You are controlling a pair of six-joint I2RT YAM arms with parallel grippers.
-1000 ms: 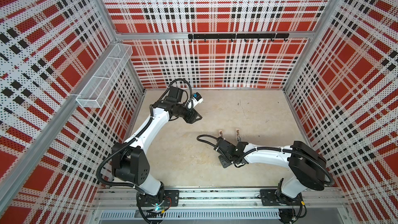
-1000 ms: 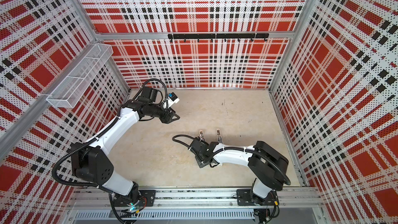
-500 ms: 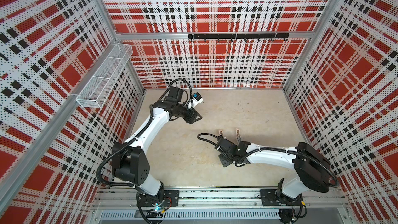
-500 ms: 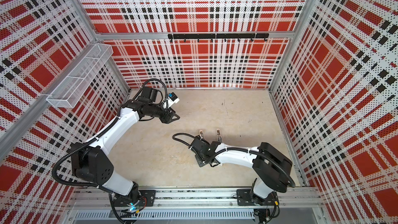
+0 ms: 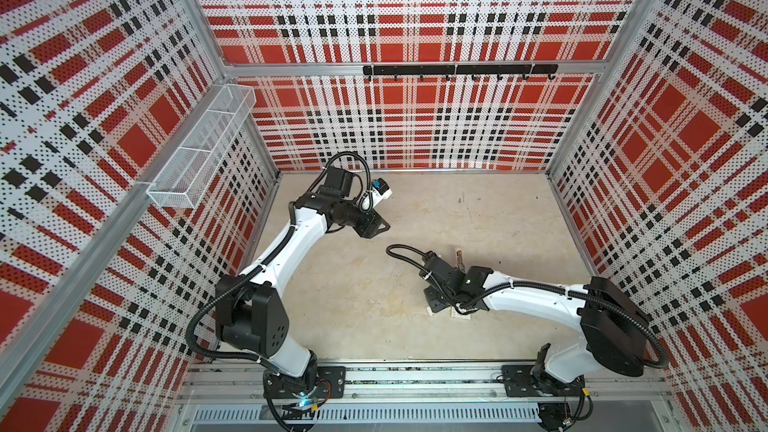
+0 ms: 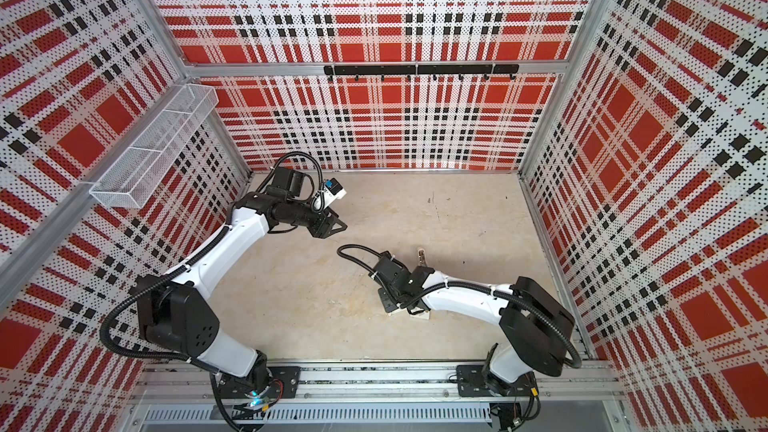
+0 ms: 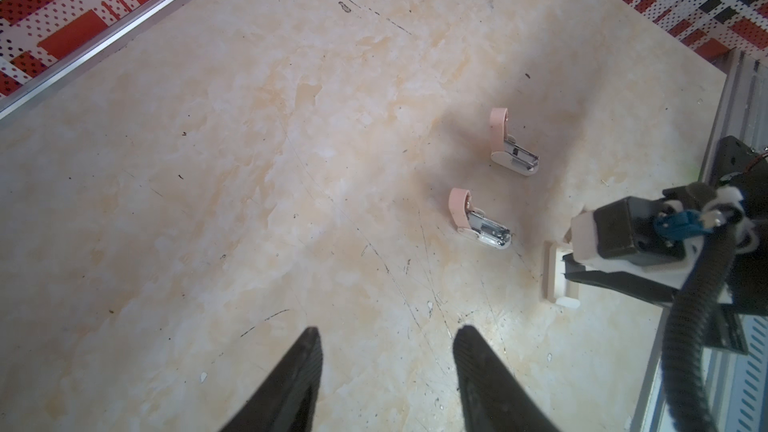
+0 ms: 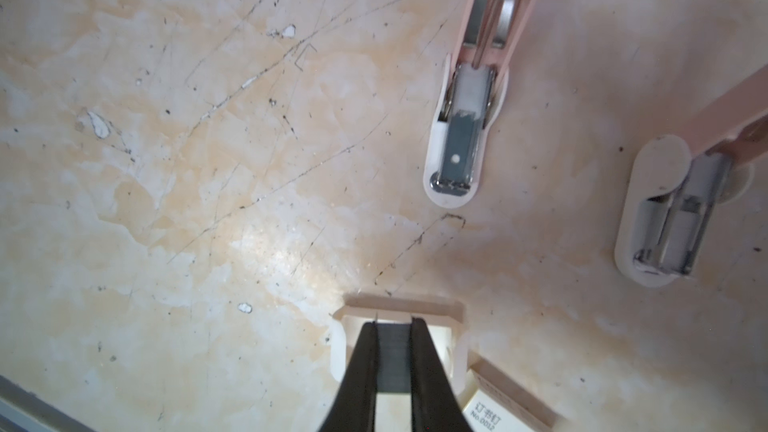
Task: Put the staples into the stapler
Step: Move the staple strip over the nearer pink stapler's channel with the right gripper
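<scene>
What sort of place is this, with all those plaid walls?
Likely a robot test booth: left arm and right arm bolted to a metal rail, perforated plaid panels boxing in a tabletop, plus a wire basket.

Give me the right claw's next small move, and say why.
Probably keep lifting: the right claw is shut on the staples and holds them above the white tray, and the nearer stapler lies open, ready for loading.
</scene>
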